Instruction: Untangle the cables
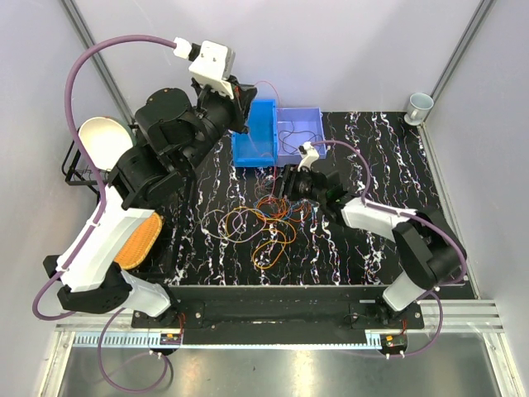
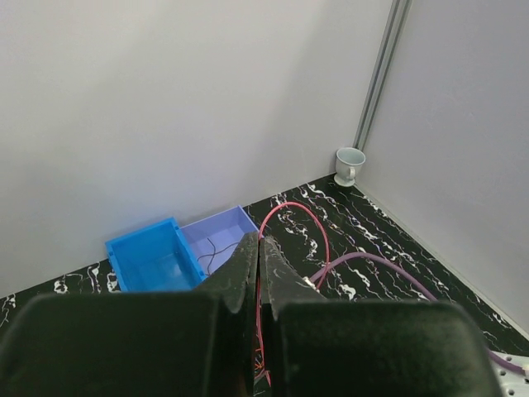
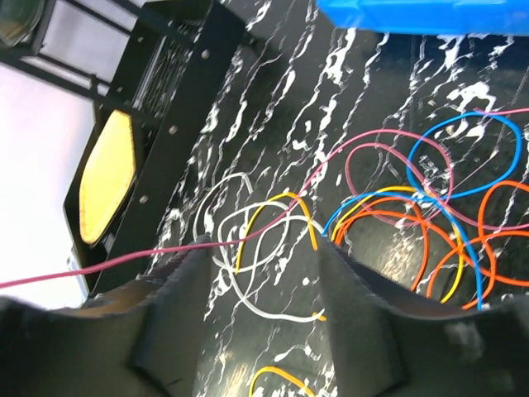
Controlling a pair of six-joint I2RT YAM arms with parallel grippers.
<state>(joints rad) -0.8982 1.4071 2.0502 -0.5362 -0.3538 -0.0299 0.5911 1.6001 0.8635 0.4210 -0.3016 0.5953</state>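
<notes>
A tangle of thin cables (image 1: 269, 219), mostly orange with white, blue, yellow and pink loops, lies on the black marbled table in front of the bins. My left gripper (image 1: 242, 103) is raised above the bright blue bin and is shut on a red cable (image 2: 324, 240) that arcs down toward the pile; the jaws (image 2: 258, 241) pinch it between them. My right gripper (image 1: 285, 186) hovers low at the far edge of the pile, open and empty (image 3: 260, 248). Below it lie white (image 3: 248, 248), yellow, blue (image 3: 463, 157) and orange loops, and a taut pink strand (image 3: 124, 262) crosses its left finger.
A bright blue bin (image 1: 256, 136) and a lavender bin (image 1: 302, 132) holding a thin dark wire stand at the table's far side. A cup (image 1: 419, 106) is in the far right corner. A black rack with a white bowl (image 1: 103, 141) and a yellow pad (image 1: 139, 240) stands at the left.
</notes>
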